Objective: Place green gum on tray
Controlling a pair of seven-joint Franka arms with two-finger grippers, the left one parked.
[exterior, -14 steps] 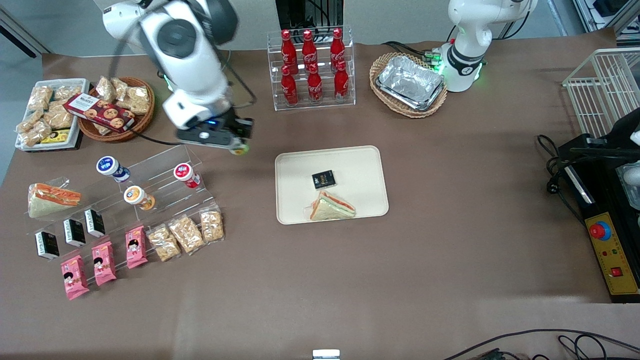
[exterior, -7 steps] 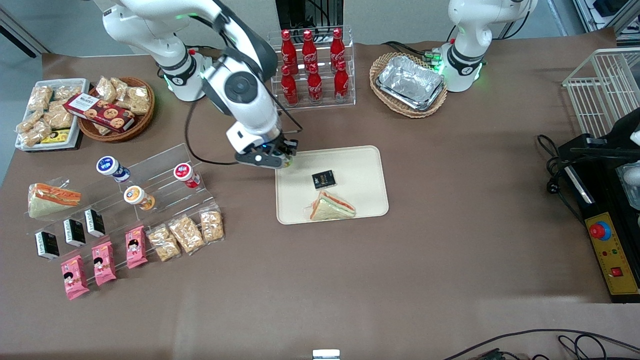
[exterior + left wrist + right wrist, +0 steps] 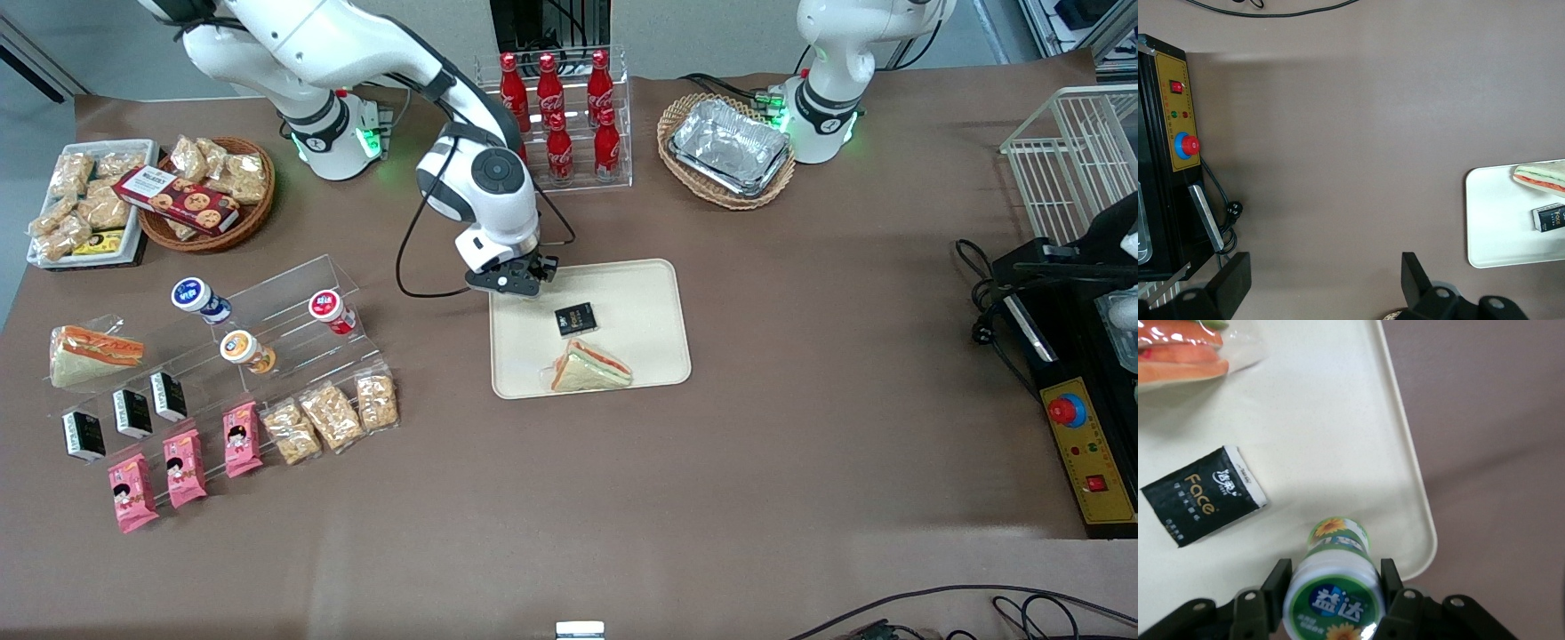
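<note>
My right gripper (image 3: 518,283) hangs over the corner of the cream tray (image 3: 640,356) that lies toward the working arm and farther from the front camera. It is shut on the green gum (image 3: 1333,587), a small canister with a green-rimmed white lid, held between the two black fingers (image 3: 1276,585). The tray (image 3: 1338,420) lies just below the gum. In the front view the gum is hidden by the gripper. A black packet (image 3: 575,319) and a wrapped sandwich (image 3: 589,368) lie on the tray; both also show in the right wrist view, the packet (image 3: 1203,495) and the sandwich (image 3: 1185,353).
A clear stepped stand (image 3: 267,311) holds blue-lidded (image 3: 199,299), orange-lidded (image 3: 245,350) and red-lidded (image 3: 332,311) canisters. A rack of red cola bottles (image 3: 553,120) stands farther from the camera than the tray. A basket of foil trays (image 3: 727,149) and snack baskets (image 3: 204,191) are also on the table.
The right arm has carried the green gum from above the clear stand sideways to the tray's corner and has come down lower.
</note>
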